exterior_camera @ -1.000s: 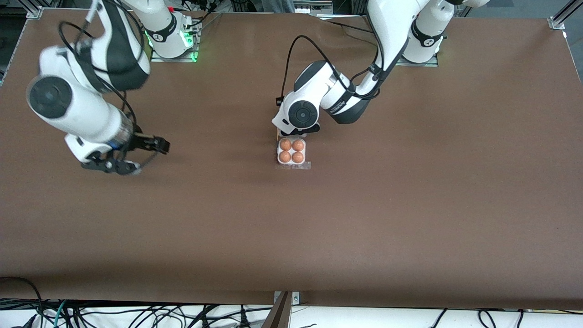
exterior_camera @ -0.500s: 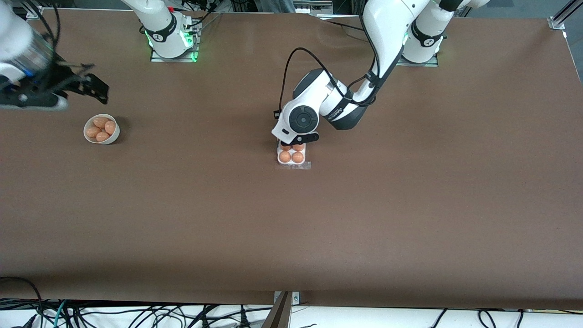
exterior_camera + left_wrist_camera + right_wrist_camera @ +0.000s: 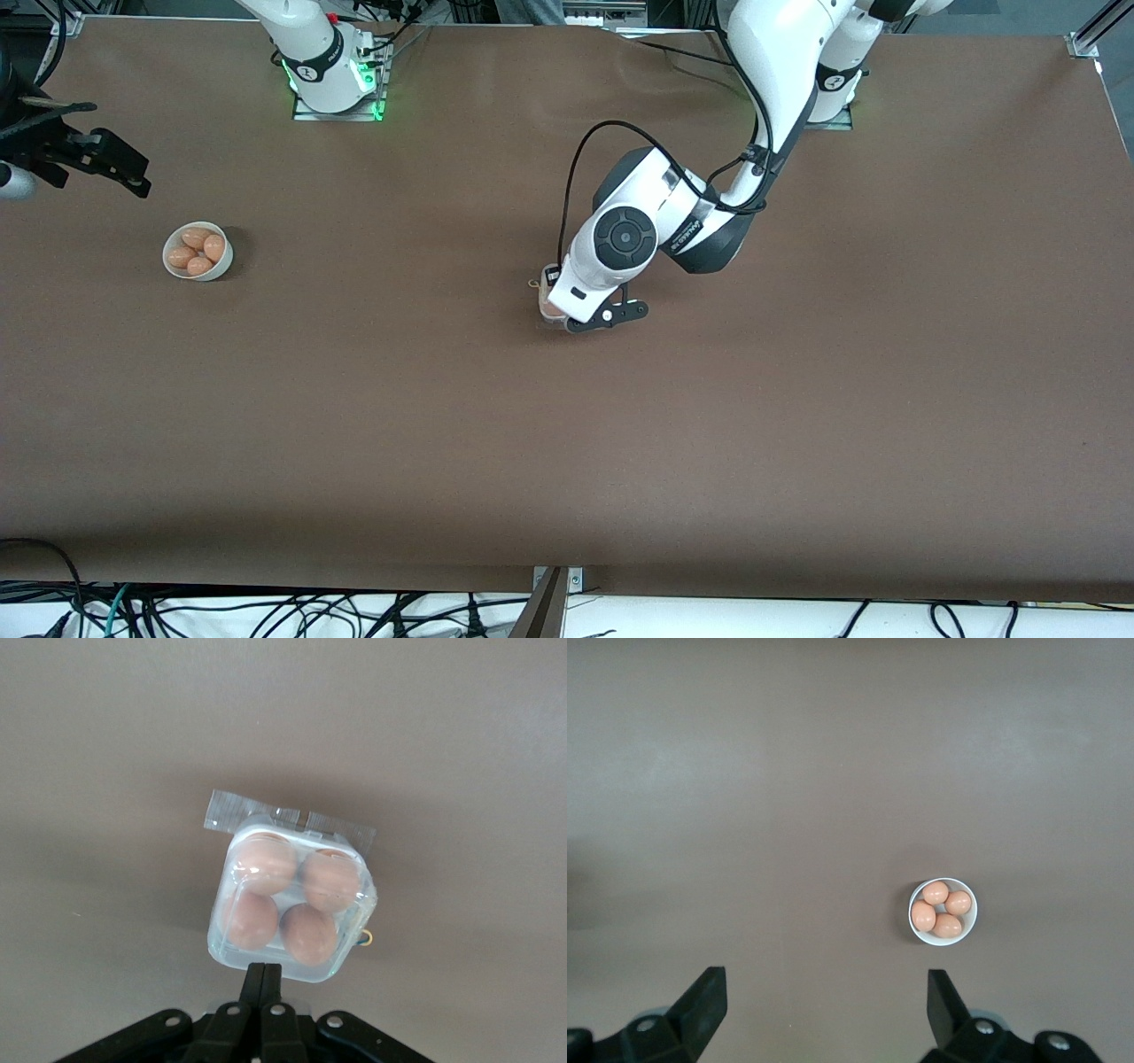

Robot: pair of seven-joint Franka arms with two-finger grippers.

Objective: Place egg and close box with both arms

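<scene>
The box (image 3: 292, 908) sits mid-table with its clear lid down over several orange-brown eggs (image 3: 266, 864); I cannot tell the task's egg from the others. My left gripper (image 3: 264, 971) is shut, its joined tips at the lid's edge and holding nothing. In the front view the left hand (image 3: 576, 324) covers most of the box (image 3: 547, 308). My right gripper (image 3: 115, 146) hangs open and empty over the right arm's end of the table. In its wrist view the right gripper (image 3: 826, 979) shows only bare table between its fingers.
A round white bowl (image 3: 198, 251) with several more eggs stands toward the right arm's end, also seen as the bowl (image 3: 943, 911) in the right wrist view. The brown table (image 3: 567, 461) is bare from the box down to the front camera's edge.
The left hand moved over the box toward the front camera, and the eggs now lie under the lid. The right arm swung up off the bowl toward the table's end.
</scene>
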